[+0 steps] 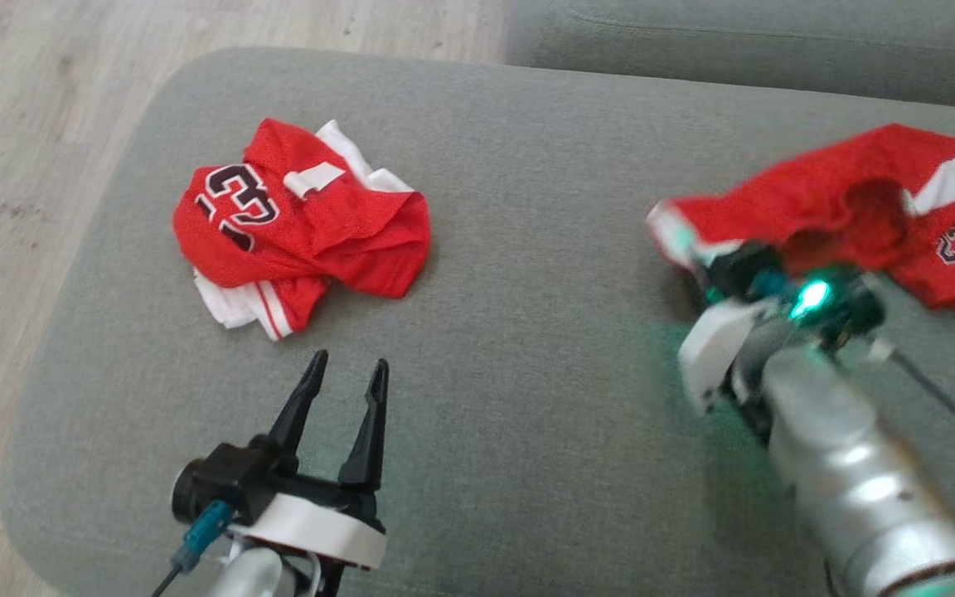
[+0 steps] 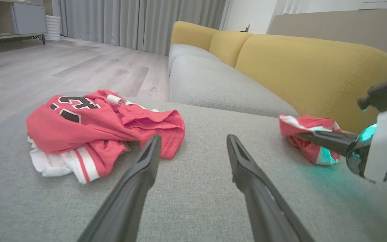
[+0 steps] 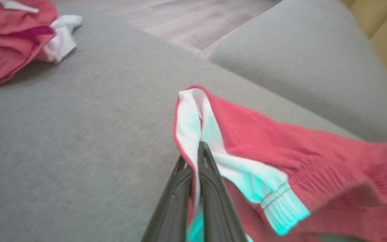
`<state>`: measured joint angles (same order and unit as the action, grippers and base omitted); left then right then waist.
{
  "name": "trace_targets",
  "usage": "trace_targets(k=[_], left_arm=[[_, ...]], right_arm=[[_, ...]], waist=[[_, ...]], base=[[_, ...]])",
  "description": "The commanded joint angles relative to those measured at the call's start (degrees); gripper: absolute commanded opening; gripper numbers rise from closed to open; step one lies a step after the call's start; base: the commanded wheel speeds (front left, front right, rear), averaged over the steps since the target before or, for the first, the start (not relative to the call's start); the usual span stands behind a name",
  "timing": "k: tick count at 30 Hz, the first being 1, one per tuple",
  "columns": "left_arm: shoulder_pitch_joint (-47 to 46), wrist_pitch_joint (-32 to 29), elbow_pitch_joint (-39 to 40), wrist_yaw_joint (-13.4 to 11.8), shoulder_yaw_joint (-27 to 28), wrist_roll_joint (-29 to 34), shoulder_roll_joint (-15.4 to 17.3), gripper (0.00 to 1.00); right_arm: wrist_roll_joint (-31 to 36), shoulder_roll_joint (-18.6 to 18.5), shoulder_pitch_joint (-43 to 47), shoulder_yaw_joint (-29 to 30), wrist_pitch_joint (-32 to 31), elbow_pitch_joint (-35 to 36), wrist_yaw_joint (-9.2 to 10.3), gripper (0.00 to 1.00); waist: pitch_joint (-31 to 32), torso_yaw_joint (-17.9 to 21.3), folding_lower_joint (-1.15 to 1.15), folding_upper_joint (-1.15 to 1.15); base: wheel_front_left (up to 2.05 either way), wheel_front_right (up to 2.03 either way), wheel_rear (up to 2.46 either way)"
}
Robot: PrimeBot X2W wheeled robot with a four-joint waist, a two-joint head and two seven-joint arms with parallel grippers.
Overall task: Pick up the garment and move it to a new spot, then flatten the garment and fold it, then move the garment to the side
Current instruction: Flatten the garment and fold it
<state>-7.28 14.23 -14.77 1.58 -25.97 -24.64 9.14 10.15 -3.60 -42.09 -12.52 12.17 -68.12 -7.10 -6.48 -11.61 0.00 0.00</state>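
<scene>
Closed tight, the right pincer [image 3: 193, 155] is clamped on the white-trimmed edge [image 3: 188, 124] of the red garment [image 3: 281, 148]. The rest of that cloth is spread rumpled over the right part of the grey cushion [image 1: 527, 348]. Nearer the cushion's front edge, the left pincer [image 1: 350, 365] is held open, with nothing between its fingers. Just beyond it, a second red jersey [image 1: 295, 224] with a black number is crumpled on the cushion's left part, well apart from the gripped garment. A grey sofa seat [image 2: 213, 80] with yellow backrests [image 2: 307, 64] is seen behind the cushion, and wooden floor [image 1: 30, 124] to its left.
</scene>
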Motion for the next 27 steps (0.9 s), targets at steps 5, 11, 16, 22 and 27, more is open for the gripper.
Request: trace_targets(k=[5,11,16,22,27], left_arm=[[-3.61,0.31,0.99,0.06,1.74,0.40,0.29,1.00],[-3.10,0.43,1.38,-0.73,2.71,0.04,0.69,1.00],[-2.64,0.53,1.68,-0.86,2.93,-0.01,0.87,1.00],[-2.05,0.59,2.13,-1.34,3.11,0.06,1.00,1.00],[-1.80,0.61,2.64,-1.57,2.92,0.16,1.10,1.00]], right_arm=[[-12.31,0.72,2.66,-12.74,-1.36,10.00,-0.39,1.00],[-17.25,0.72,5.39,-12.64,-1.13,18.61,-0.39,1.00],[-16.55,0.72,9.14,-9.83,-2.39,24.57,-0.39,1.00],[-12.34,0.72,15.83,-1.82,-4.63,32.34,-0.39,1.00],[-12.51,0.72,23.32,6.01,-4.63,41.04,-0.39,1.00]], waist=[[-0.49,-0.52,0.00,0.00],[0.01,2.15,0.00,0.00],[1.00,5.15,0.00,0.00],[2.58,8.02,0.00,0.00],[3.30,9.23,0.00,0.00]], base=[[0.00,0.00,0.00],[0.00,0.00,0.00],[0.00,0.00,0.00],[0.00,0.00,0.00],[0.00,0.00,0.00]])
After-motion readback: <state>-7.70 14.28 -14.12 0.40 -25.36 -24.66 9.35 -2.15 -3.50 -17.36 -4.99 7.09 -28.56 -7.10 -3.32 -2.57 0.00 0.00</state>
